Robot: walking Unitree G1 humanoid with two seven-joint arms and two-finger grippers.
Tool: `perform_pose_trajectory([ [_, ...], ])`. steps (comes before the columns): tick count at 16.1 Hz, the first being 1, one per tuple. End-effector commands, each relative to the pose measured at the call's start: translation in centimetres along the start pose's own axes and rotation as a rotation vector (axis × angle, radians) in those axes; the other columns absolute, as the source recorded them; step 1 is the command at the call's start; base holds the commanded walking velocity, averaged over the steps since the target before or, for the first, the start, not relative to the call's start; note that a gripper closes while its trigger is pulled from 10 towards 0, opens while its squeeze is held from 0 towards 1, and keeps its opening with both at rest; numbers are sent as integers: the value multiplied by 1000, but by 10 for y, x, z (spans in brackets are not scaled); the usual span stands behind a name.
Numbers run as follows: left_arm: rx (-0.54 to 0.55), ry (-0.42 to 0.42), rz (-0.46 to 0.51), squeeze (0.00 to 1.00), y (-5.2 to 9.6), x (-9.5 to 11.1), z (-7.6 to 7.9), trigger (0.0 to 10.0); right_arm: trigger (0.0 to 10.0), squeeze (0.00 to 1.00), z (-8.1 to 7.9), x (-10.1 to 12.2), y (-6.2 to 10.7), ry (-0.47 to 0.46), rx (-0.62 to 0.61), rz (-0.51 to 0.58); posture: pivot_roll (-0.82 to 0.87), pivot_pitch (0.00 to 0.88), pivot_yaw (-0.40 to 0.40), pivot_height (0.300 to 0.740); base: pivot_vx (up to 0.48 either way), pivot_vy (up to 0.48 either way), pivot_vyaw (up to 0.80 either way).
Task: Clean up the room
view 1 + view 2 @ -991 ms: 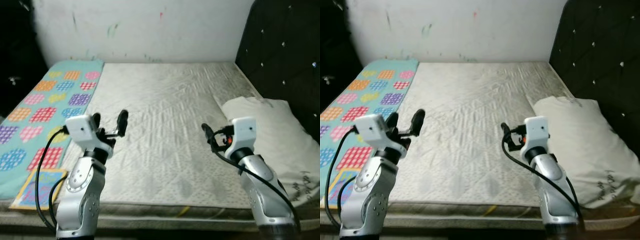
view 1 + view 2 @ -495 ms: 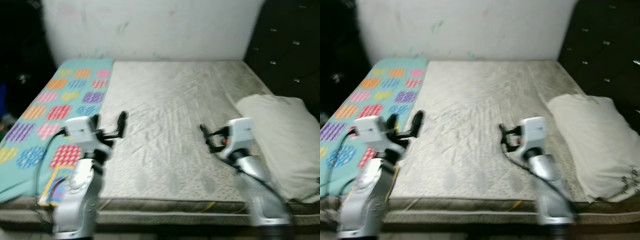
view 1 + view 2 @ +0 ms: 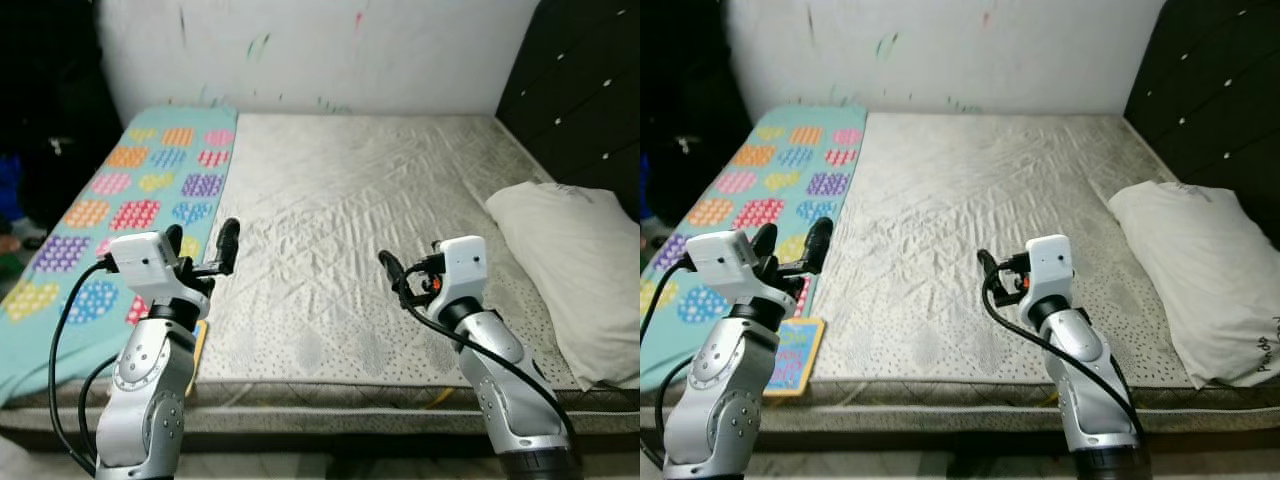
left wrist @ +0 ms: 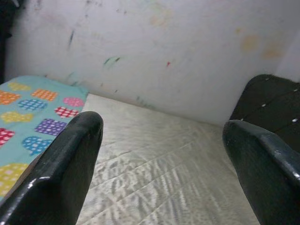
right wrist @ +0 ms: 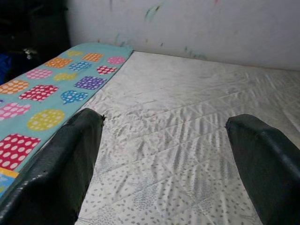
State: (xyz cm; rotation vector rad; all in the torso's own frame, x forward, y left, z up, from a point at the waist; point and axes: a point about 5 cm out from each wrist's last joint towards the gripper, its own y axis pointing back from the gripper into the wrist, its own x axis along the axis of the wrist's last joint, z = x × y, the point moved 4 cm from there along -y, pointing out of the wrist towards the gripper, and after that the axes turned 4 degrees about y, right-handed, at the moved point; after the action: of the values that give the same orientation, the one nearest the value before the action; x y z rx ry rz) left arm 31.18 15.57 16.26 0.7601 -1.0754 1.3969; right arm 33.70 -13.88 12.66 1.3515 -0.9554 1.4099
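Bed (image 3: 350,200) with a bare grey-white quilted mattress takes up most of the scene, wrinkled in the middle. Teal blanket (image 3: 120,200) with coloured heart and dot patches lies along the left side of the bed, running from the far wall to the near edge and draping over the left side. White pillow (image 3: 575,270) sits at the right edge, against the black tufted headboard (image 3: 590,90), its near end overhanging the mattress corner. A colourful book (image 3: 790,355) lies flat at the near left edge of the bed, partly on the blanket, just beside the left arm. Far wall (image 3: 330,50) is white with small paint marks.

Left pincer (image 3: 200,245) hovers above the near left part of the bed, over the seam between blanket and mattress, fingers spread wide, holding nothing. In the left wrist view the two black fingers (image 4: 61,164) stand well apart with the mattress and wall between them.

Right pincer (image 3: 390,270) hovers above the near middle of the mattress, pointing left, well apart from the pillow. Right wrist view shows its fingers (image 5: 61,164) spread wide, nothing between them, with the blanket and mattress beyond.
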Motion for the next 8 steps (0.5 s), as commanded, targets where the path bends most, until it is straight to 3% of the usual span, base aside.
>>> perform_pose_trajectory([
  [1,-30,3,9,0,-1,3,6,10000,10000,0,5,7,0,17,-14,22,-60,0,18,740,262,0,0],
  [8,-30,7,14,0,-2,3,6,10000,10000,0,5,7,-1,21,-18,24,-59,0,17,740,287,0,0],
])
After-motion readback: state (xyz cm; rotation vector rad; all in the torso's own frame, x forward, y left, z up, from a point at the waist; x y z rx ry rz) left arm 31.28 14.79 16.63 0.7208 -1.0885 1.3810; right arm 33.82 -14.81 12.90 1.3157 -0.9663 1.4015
